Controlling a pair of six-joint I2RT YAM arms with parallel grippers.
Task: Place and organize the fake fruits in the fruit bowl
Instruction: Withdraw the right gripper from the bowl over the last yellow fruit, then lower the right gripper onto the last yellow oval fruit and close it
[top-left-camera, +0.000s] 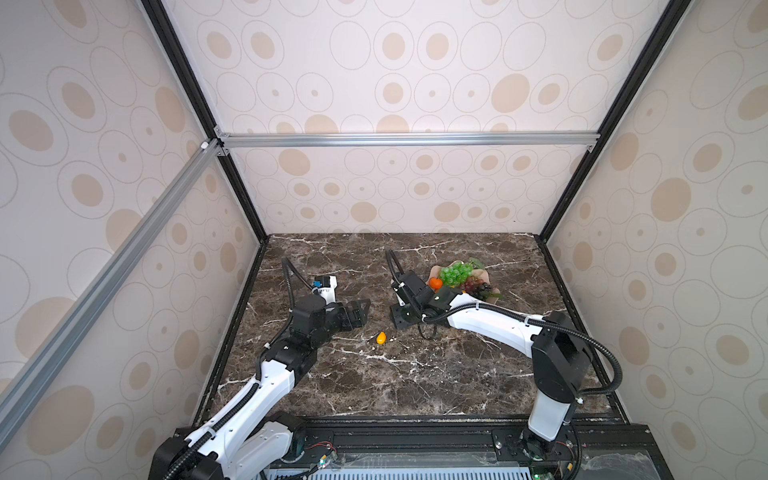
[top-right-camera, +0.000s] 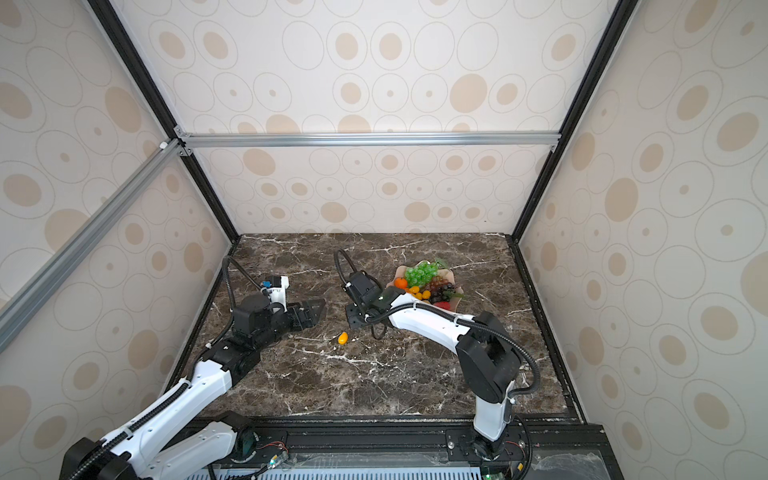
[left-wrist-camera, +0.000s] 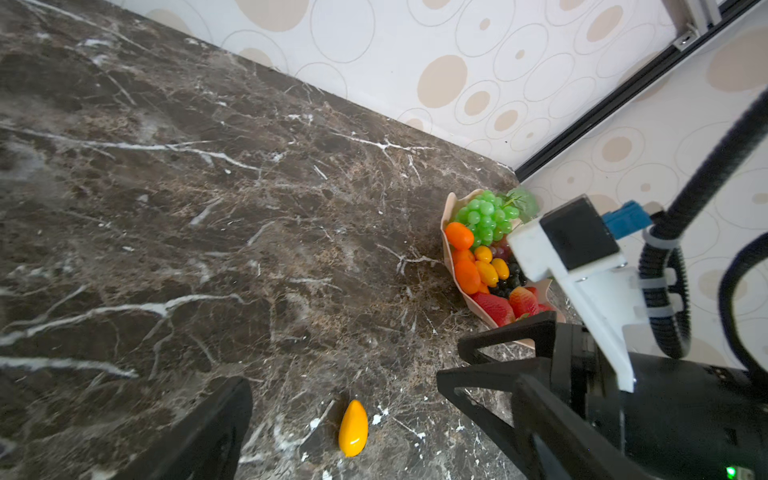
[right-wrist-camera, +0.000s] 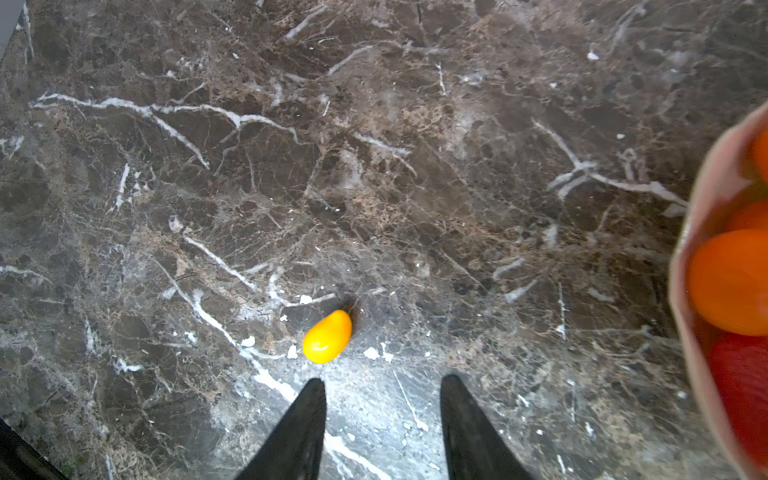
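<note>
One small yellow-orange oval plastic kumquat (right-wrist-camera: 327, 336) lies loose on the dark brown marbled bench (top-left-camera: 374, 386), apart from the shallow pale pink wavy-rimmed fruit bowl (left-wrist-camera: 448, 212). The bowl holds a green grape bunch (left-wrist-camera: 486, 216), orange tangerines (left-wrist-camera: 459, 235), more kumquats (left-wrist-camera: 486, 272), dark grapes (left-wrist-camera: 509, 282) and red strawberries (left-wrist-camera: 494, 307). The right tool (right-wrist-camera: 383, 380) hangs over the bench with jaws partly apart and nothing between them, the loose kumquat just beyond one fingertip; the left tool (top-left-camera: 362, 311) has jaws wide apart, empty, on the kumquat's other side.
</note>
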